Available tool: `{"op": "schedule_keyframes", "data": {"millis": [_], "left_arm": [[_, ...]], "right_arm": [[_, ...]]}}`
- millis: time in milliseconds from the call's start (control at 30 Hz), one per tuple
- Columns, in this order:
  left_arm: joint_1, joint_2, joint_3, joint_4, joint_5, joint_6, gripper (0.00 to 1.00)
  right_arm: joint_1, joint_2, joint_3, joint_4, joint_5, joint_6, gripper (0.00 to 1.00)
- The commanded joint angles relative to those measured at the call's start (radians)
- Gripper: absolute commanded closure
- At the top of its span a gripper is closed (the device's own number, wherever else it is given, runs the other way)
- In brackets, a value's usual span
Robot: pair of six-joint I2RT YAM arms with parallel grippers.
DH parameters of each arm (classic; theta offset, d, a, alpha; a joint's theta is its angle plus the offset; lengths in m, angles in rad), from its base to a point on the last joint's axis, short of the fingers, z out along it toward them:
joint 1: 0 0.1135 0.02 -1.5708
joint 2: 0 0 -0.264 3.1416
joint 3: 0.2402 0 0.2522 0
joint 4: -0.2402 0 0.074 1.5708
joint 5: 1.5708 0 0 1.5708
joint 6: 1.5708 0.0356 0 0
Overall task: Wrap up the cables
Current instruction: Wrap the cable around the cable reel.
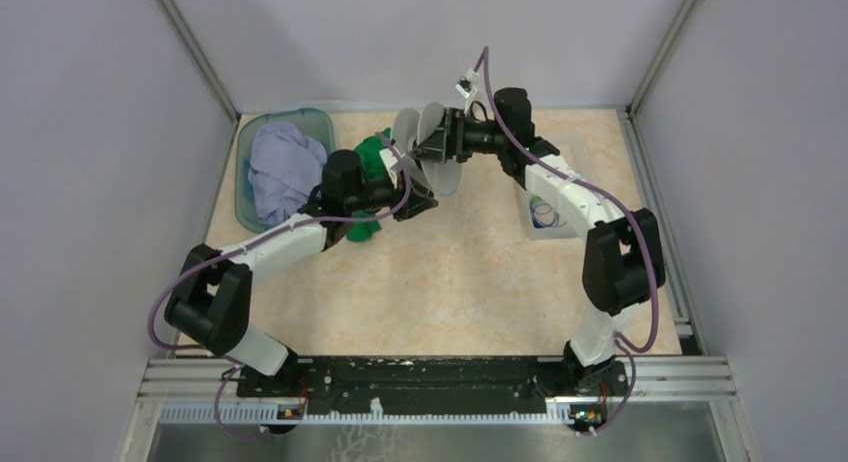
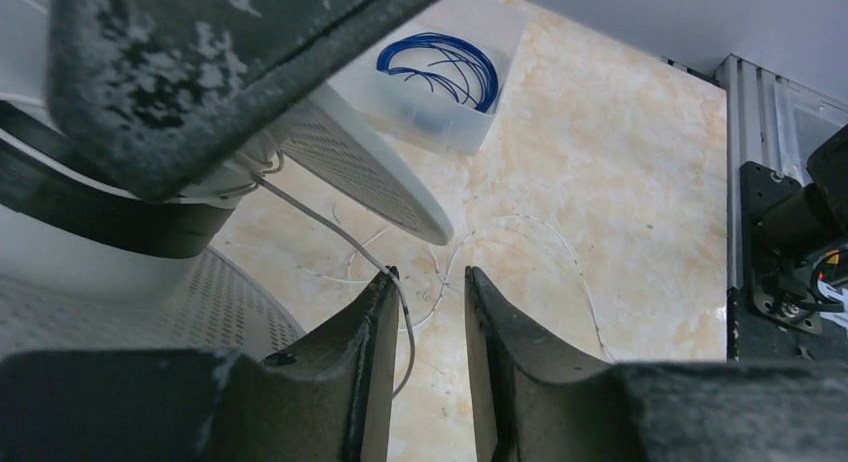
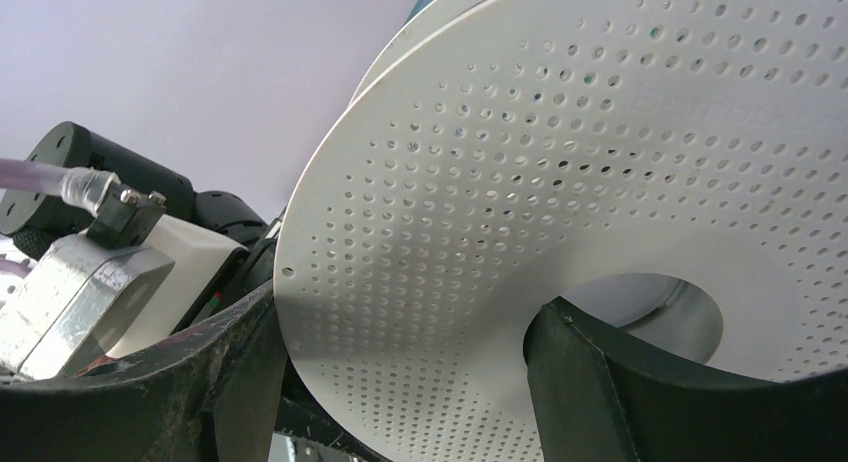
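A hair-thin whitish cable [image 2: 318, 220] runs down from the pale-grey spool [image 2: 372, 174] and past the tip of my left finger. Its loose end hangs in the gap between the jaws, and more of it lies in loops on the table [image 2: 562, 240]. My left gripper [image 2: 430, 274] is open, so the wire is not pinched. The dark blue cable [image 2: 440, 67] lies coiled in a clear box [image 2: 470, 132], also at the right in the top view [image 1: 543, 215]. My right gripper [image 3: 410, 302] is shut on the spool's perforated flange [image 3: 560, 162], with one finger in the hub hole.
A teal bin [image 1: 245, 142] with a lavender cloth [image 1: 285, 167] stands at the back left. Something green [image 1: 372, 157] lies behind my left wrist. Both arms meet over the back middle of the table, the spool [image 1: 425, 142] between them. Metal rails edge the table.
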Motion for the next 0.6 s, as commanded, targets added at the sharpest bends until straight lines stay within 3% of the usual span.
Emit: {"op": "schedule_keyframes", "data": {"millis": [0,233,433,567], "left_arm": [[-0.006,-0.010,0.026,-0.015,-0.036,0.076,0.59],[-0.006,-0.080,-0.008,-0.123,-0.044,0.197,0.42],[-0.005,-0.118,0.038,-0.299,-0.039,0.321,0.19],[-0.003,-0.142,0.051,-0.410,-0.046,0.402,0.13]], "right_arm": [[-0.012,-0.065,0.022,0.111,-0.028,0.014,1.00],[-0.027,-0.071,0.035,0.119,-0.042,0.029,1.00],[-0.033,-0.076,0.010,0.117,-0.041,0.011,1.00],[-0.034,-0.076,0.007,0.114,-0.043,0.002,1.00]]}}
